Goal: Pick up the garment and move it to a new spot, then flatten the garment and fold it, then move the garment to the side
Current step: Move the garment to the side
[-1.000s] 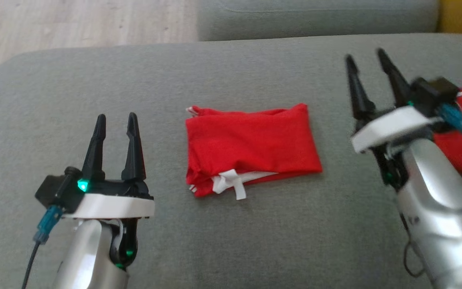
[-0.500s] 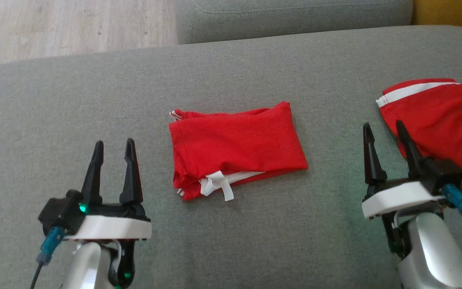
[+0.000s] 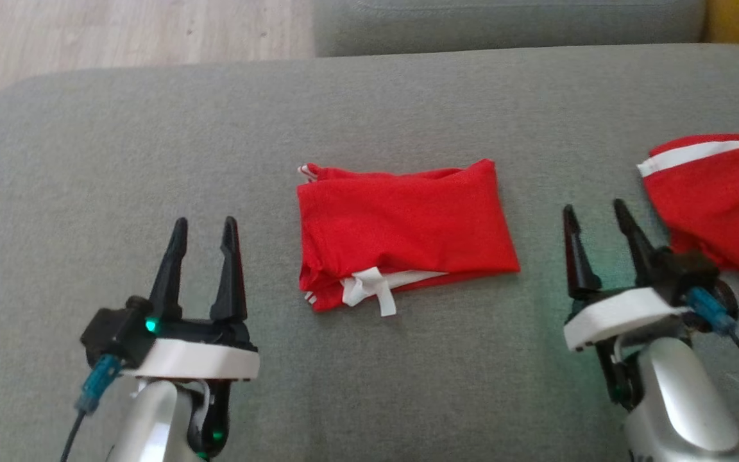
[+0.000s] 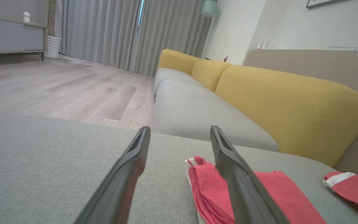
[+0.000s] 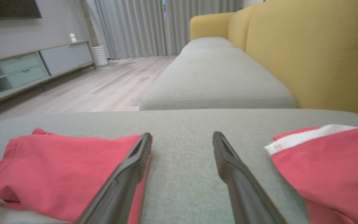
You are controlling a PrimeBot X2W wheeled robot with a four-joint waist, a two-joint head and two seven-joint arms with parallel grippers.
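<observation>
As the folded red cloth garment [image 3: 405, 231] with a white drawstring lies mid-frame on the grey fabric sofa cushion [image 3: 369, 109], the left gripper [image 3: 205, 221] at lower left and the right gripper [image 3: 594, 206] at lower right flank it without touching, fingers spread wide and empty. A second red garment [image 3: 722, 199] with a white stripe lies at the right edge.
</observation>
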